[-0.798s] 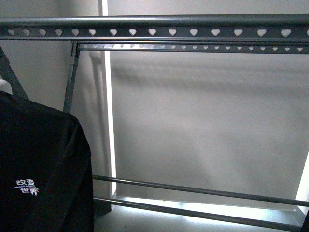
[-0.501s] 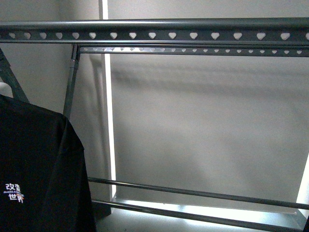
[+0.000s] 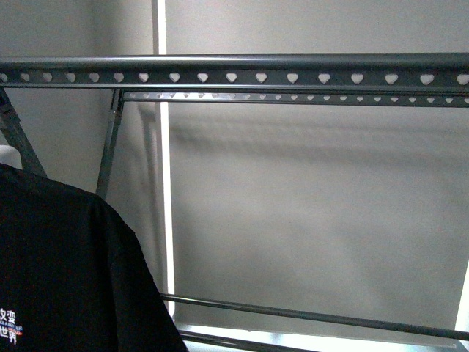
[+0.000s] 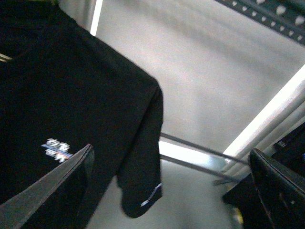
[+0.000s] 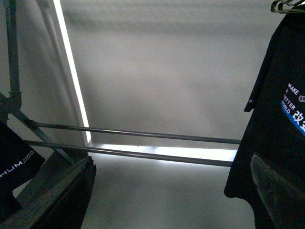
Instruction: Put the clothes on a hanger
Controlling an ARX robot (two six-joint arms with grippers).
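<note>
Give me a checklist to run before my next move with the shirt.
1. Left gripper free: ok. It is open, with nothing between its fingers.
2. Right gripper free: ok. It is open and holds nothing.
3. Shirt hanging by itself: ok. It hangs from a hook, and neither gripper holds it.
4. Hook seated on the rack: cannot tell. The picture edge cuts off the hook's top.
5. Shirt hanging flat: cannot tell. Only part of it shows in each view.
6. Arms away from the rack: cannot tell. Neither arm shows in the front view.
</note>
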